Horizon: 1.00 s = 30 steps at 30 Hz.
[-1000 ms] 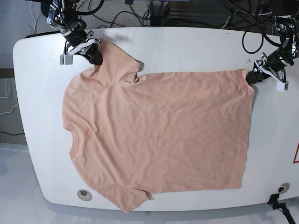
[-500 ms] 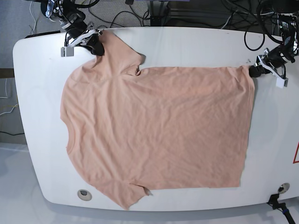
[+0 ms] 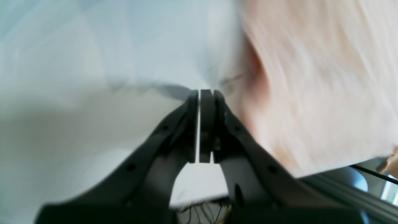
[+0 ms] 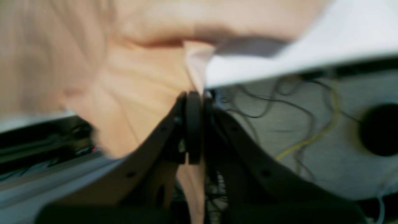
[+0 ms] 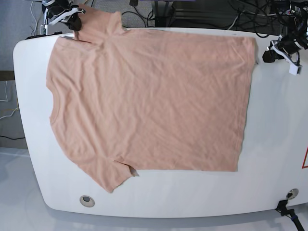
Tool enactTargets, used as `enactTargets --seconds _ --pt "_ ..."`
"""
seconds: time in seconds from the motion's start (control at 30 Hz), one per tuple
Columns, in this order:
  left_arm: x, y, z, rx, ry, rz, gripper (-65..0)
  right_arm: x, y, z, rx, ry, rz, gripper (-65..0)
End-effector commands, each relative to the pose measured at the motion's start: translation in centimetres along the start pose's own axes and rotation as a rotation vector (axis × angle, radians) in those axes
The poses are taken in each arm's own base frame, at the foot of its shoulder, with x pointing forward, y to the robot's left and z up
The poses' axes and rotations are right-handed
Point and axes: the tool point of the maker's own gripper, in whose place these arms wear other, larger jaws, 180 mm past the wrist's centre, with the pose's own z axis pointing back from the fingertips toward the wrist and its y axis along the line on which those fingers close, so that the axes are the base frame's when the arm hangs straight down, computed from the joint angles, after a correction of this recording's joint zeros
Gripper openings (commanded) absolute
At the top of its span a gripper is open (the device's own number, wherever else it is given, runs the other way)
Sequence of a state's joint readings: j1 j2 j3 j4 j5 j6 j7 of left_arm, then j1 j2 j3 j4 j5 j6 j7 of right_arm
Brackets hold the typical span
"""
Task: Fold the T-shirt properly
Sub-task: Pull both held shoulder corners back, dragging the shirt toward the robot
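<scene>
T-shirt lies spread flat on the white table, plain peach side up, covering most of the tabletop from 9 to 3 o'clock. Neck edge faces 9 o'clock, hem runs down the 3 o'clock side. One sleeve sticks out at 7 o'clock near a small round port in the table. The other sleeve is pulled off the table's far edge at 11 o'clock.

Right gripper sits at 11 o'clock in the base view, jaws pressed together on the far sleeve. The right wrist view shows peach cloth pinched between the black fingers, fabric hanging below them, cables on the floor behind.

Left gripper is at 2 o'clock, just beside the shirt's far hem corner but apart from it. In the left wrist view its fingers are closed flat against each other with nothing between them, only a thin slit of light; blurred shirt edge lies to their 2 o'clock, bare table to 10 o'clock.

Both wrist views are motion-blurred. Light wrinkles run across the shirt body.
</scene>
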<state>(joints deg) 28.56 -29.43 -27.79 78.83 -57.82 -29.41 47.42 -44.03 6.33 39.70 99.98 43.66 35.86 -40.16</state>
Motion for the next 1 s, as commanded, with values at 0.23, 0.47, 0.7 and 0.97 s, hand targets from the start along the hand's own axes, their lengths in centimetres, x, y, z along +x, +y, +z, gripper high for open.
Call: enactTargets --seconds 0.23,0.47,0.7,0.97 --pt "-0.6 0.4 3.2 0.046 0.018 -0.066 -62.1 3.0 -1.1 3.0 -0.065 -0.068 0.079 -65.0" --pt "-1.4 -2.0 2.4 -0.001 0.058 -0.118 -55.5 3.3 -0.9 1.9 -0.065 -0.068 0.075 -64.1" --pt "-0.7 -2.1 2.2 -0.004 0.045 -0.125 -55.5 3.4 -0.9 1.9 -0.064 -0.069 0.076 -64.1" --pt "-0.9 -2.2 2.2 -0.005 0.05 -0.123 -55.5 3.2 -0.9 2.0 -0.063 -0.066 0.071 -64.1"
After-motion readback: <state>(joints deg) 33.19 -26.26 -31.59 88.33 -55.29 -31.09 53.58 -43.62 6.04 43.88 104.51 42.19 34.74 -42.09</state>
